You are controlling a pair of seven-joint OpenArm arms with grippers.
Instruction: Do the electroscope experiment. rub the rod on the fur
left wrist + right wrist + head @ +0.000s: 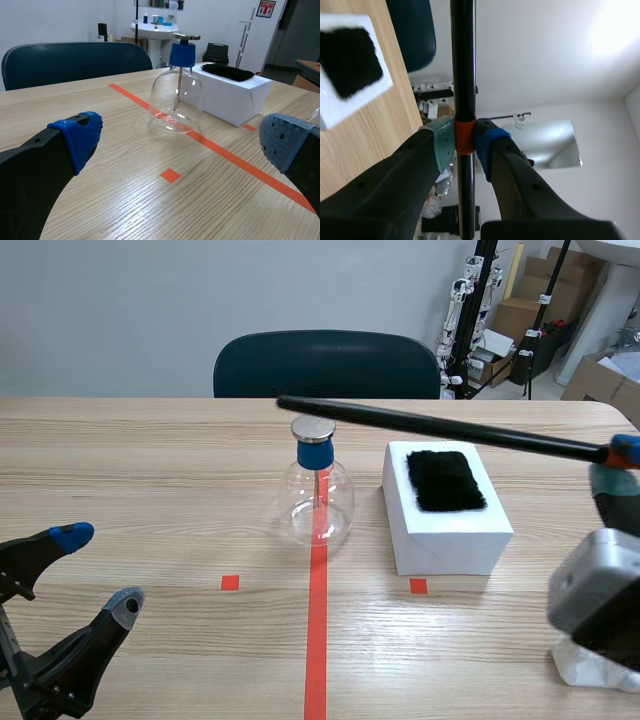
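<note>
Above one flask (318,502) and one fur pad (446,480) hangs one rod (440,426).

Light falls even and bright from overhead. Ahead of my left fingers (80,137) the flask (176,102) carries white glints and throws a faint shadow on the table (125,200). Past my right fingers (442,145) a ceiling light (615,25) flares white, the rod (463,60) between them a dark silhouette; the fur (351,60) reads flat black.
</note>
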